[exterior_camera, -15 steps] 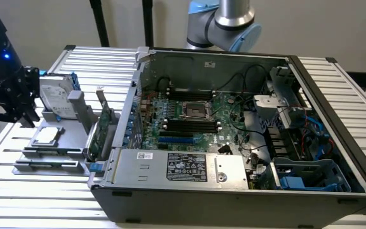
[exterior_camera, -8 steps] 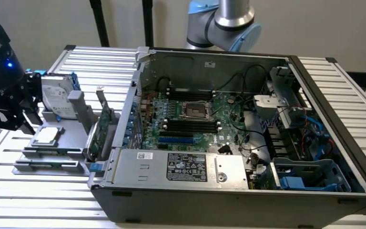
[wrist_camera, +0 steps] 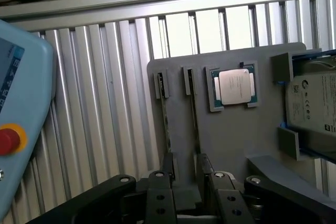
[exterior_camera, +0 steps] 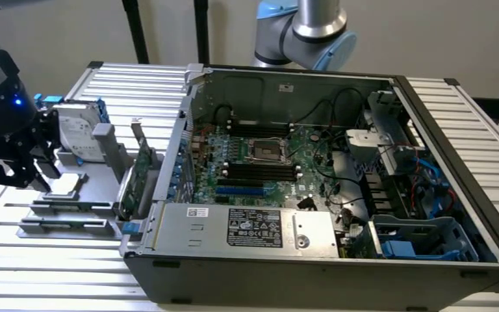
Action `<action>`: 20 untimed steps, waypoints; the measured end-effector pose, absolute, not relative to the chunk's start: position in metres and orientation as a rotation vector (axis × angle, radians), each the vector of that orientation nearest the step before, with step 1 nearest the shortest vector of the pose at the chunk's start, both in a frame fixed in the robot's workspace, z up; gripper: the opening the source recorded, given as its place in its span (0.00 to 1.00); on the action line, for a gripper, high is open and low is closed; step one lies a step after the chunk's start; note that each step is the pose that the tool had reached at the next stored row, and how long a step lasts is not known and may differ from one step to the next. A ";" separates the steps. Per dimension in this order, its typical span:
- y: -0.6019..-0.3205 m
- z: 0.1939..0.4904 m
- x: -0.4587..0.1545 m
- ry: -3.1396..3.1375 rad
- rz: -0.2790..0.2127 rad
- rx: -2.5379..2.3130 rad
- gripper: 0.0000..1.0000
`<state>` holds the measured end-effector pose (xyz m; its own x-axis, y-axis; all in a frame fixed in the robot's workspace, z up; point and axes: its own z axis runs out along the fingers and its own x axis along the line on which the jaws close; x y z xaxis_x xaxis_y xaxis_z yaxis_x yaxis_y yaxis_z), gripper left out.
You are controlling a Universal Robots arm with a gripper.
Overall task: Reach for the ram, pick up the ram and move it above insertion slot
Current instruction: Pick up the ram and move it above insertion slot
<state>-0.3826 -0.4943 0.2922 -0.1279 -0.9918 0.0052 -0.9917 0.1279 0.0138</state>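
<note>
End effector point(exterior_camera: 41, 179) fingers apart, holding nothing, above the grey holder tray point(wrist_camera: 236, 135) on the worktop point(exterior_camera: 24, 260), at the exterior view's left of the open computer case point(exterior_camera: 319, 279). Ram point(wrist_camera: 195, 114) stands on edge in the tray, near the fingertips. Insertion slot point(exterior_camera: 258, 171) is well apart, inside the case.

On the grey holder point(wrist_camera: 231, 145) the first ram stick point(wrist_camera: 166, 121) and the second ram stick point(wrist_camera: 195, 121) stand on edge with only a narrow gap between them, and the processor chip point(wrist_camera: 234, 86) lies just beside. In the open case point(exterior_camera: 319, 279) the insertion slots point(exterior_camera: 258, 172) are free from above. The power supply point(exterior_camera: 241, 227) stands near them, and cables point(exterior_camera: 345, 195) crowd the exterior view's right.
</note>
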 end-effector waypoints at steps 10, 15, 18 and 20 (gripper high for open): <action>-0.503 0.274 -0.383 -2.345 -0.011 2.071 0.33; -0.507 0.265 -0.383 -2.342 -0.012 2.075 0.33; -0.508 0.259 -0.383 -2.341 -0.012 2.077 0.33; -0.508 0.256 -0.383 -2.339 -0.012 2.079 0.33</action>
<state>-0.3827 -0.5079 0.2557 -0.1171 -0.9931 0.0041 -0.9930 0.1171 0.0140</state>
